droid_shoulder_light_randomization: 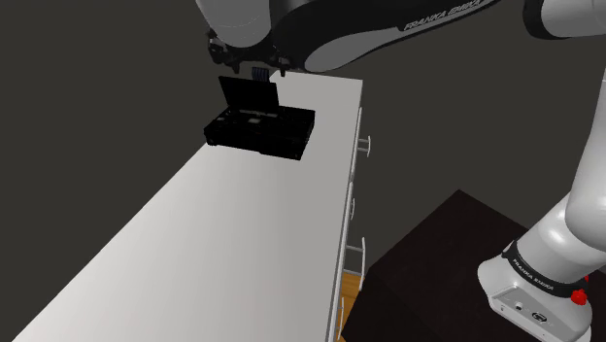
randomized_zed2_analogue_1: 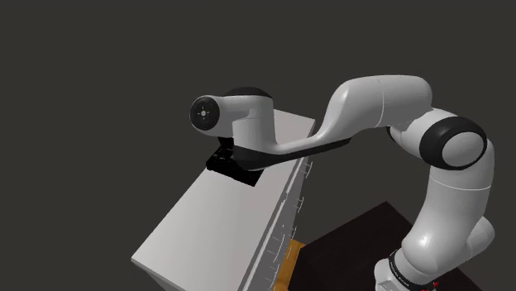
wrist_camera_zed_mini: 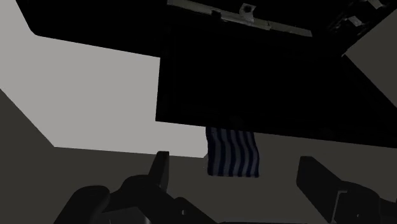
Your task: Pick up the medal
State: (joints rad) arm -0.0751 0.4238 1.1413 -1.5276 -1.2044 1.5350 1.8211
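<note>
A long, smooth white counter [droid_shoulder_light_randomization: 194,223] runs from the shoulder view's near left to its far end. There a boxy black case [droid_shoulder_light_randomization: 260,131] sits with its flat lid [droid_shoulder_light_randomization: 248,95] raised upright. Just above the lid's top edge hangs the all-black gripper [droid_shoulder_light_randomization: 256,68], its two fingers spread wide and clasping nothing. In the shoulder view the medal [droid_shoulder_light_randomization: 259,75] is a small bluish tab just under the gripper. In the wrist view its ribbon [wrist_camera_zed_mini: 232,153], a short band of dark-blue and pale stripes, lies at the edge of the matt black lid. It sits between the parted fingers [wrist_camera_zed_mini: 160,167] and touches neither. The medal's disc cannot be made out. Along the counter's right side, thin curved handles [droid_shoulder_light_randomization: 366,144] mark the drawer fronts, and a strip of wood-toned floor [droid_shoulder_light_randomization: 348,291] shows below them. At the near right, the glossy white arm [droid_shoulder_light_randomization: 578,185] rises beside the dark stand [droid_shoulder_light_randomization: 437,253].
</note>
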